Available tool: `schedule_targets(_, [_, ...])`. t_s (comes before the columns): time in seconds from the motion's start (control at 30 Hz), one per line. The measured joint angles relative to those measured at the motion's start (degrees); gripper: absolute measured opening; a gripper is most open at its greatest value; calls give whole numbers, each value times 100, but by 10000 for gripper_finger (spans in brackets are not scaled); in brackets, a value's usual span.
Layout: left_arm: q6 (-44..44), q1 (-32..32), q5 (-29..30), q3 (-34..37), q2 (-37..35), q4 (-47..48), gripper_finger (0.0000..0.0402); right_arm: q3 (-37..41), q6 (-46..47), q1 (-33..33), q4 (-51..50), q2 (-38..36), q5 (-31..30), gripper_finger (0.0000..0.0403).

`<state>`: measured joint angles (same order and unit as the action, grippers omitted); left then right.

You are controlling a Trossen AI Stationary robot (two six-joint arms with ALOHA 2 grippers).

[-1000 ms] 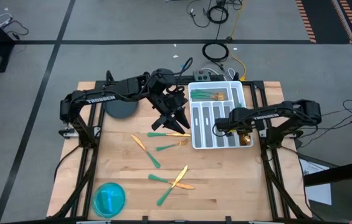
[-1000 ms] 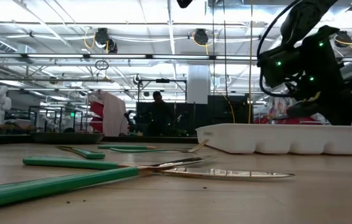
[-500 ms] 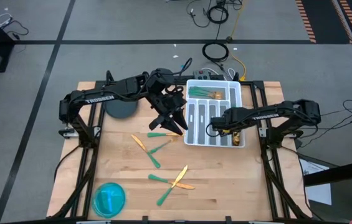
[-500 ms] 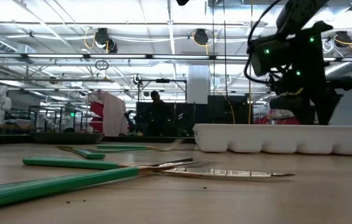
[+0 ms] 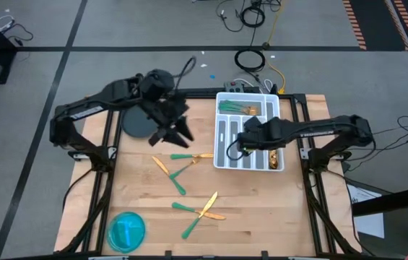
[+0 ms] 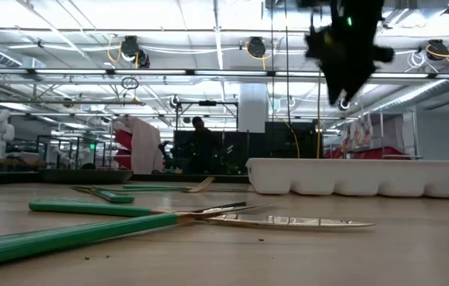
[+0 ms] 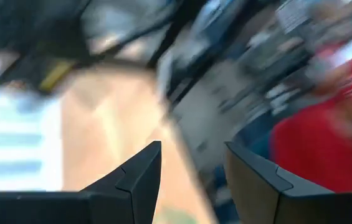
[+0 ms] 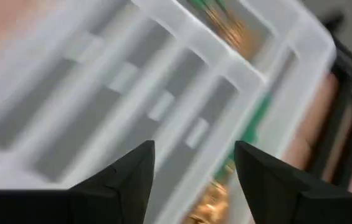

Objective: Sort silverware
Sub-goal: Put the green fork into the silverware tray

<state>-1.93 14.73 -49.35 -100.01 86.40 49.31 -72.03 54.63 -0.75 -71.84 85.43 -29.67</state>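
Both arms have pulled back, the left gripper (image 5: pixel 177 131) open, empty and nearest the loose silverware (image 5: pixel 182 172); right gripper (image 5: pixel 238 146) open over the tray (image 5: pixel 222 163).

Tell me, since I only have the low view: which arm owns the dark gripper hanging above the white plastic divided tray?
Observer: That is the right gripper. From above, it hangs over the long slots of the tray.
Operator: Is it holding anything?
Observer: No. Its wrist view shows the fingers apart with nothing between them.
Operator: Is anything in the tray?
Observer: Teal-handled gold silverware lies in the cross compartment at the far end, and gold spoons lie in the outer long slot.
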Motion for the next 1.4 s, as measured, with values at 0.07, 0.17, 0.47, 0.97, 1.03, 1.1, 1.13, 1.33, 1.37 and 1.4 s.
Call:
schedule_targets(0.07, [436,-37,746,3,-96,962,178,-401,-297,-325,57,-11,-202,211])
schedule_targets(0.17, [731,-132,1506,350,-229,1590,178,-948,-583,-870,19,-145,-365,212])
schedule_targets(0.47, [-1017,-165,2769,3787,-1162,-831,178,-1473,1021,-2744,-281,-1241,-912,212])
schedule_targets(0.97, [-3858,-1241,5338,5576,-696,-3004,178,-1471,1674,-4077,-586,-1504,-1390,212])
schedule_targets(1.03, [-4062,-1445,5491,5574,-479,-3242,178,-1471,1676,-4179,-703,-1504,-1387,212])
schedule_targets(1.1, [-4205,-1647,5627,5574,-221,-3318,178,-1471,1675,-4265,-778,-1504,-1386,212])
schedule_targets(1.13, [-4269,-1739,5684,5574,-85,-3339,178,-1471,1674,-4304,-797,-1504,-1384,212])
schedule_targets(1.33, [-4573,-2121,5911,5503,651,-3399,178,-1471,1674,-4480,-885,-1504,-1370,212])
schedule_targets(1.37, [-4575,-2149,5989,5463,769,-3415,178,-1471,1674,-4507,-884,-1504,-1368,212])
schedule_targets(1.4, [-4576,-2176,6068,5439,871,-3448,178,-1471,1674,-4532,-884,-1504,-1368,212])
